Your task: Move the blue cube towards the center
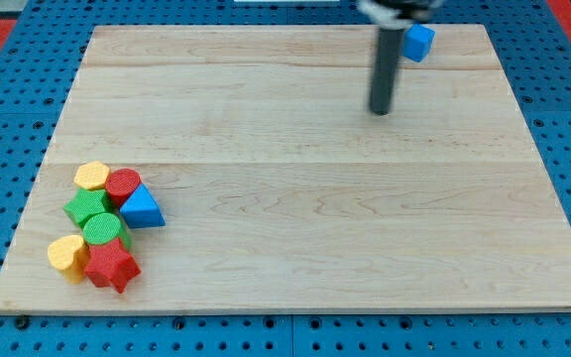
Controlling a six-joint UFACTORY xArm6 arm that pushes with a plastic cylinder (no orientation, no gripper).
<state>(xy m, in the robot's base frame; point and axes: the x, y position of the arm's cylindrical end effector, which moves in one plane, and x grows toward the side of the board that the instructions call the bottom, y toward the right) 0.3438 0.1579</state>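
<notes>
The blue cube (420,42) sits near the view's top right of the wooden board (295,198), just right of my rod. My tip (380,111) rests on the board below and a little left of the cube, apart from it. The rod runs up out of the view's top.
A cluster of blocks lies at the view's lower left: a yellow block (91,176), a red cylinder (123,184), a blue triangle (143,207), a green block (87,207), a green cylinder (103,229), a yellow block (66,254) and a red star (112,266).
</notes>
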